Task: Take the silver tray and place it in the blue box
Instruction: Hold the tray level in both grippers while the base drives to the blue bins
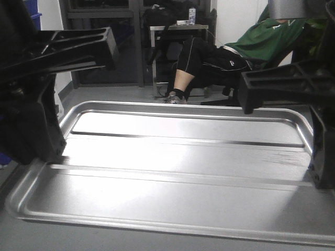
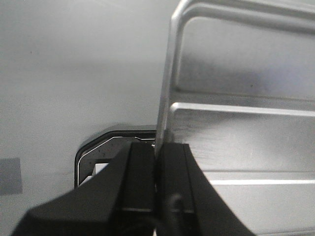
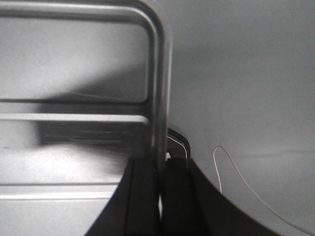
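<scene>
The two claws hold the silver tray up in the air. It looks stiff, light and slick (thin sheet metal), so its raised short rims suit gripping: left claw and right claw each pinch one.

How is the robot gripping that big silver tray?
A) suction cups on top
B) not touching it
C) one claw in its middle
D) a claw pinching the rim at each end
D: the wrist views show the left claw and the right claw each closed on the rim of the silver tray, at opposite ends.
</scene>
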Motion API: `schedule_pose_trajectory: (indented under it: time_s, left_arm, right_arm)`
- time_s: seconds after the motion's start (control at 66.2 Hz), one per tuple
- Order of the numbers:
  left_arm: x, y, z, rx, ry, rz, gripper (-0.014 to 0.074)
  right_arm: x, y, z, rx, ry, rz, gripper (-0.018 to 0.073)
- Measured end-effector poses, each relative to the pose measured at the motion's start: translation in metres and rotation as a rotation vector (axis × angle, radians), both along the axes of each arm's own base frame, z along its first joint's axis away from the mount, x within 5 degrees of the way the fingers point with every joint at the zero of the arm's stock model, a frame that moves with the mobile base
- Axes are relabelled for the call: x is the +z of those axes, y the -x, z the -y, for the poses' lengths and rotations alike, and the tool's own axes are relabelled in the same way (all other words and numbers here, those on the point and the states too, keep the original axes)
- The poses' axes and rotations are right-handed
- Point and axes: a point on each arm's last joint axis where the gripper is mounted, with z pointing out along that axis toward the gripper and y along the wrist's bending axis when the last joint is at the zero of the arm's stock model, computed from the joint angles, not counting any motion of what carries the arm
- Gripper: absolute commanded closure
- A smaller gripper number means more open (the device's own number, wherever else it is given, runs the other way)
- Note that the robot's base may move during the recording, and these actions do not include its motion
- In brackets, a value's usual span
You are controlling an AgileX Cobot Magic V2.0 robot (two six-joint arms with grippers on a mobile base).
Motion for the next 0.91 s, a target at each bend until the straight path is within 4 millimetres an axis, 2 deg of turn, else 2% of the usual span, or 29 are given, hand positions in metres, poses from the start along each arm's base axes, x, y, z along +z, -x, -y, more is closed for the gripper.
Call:
schedule_pose_trajectory:
  time_s: [0.907]
  left_arm:
    - [0.0004, -0.0002, 0.0007, -0.001, 0.007, 0.003, 0.0700]
  right_arm:
    - [-0.0001, 0.0004, 0.0007, -0.002, 0.007, -0.005, 0.0503]
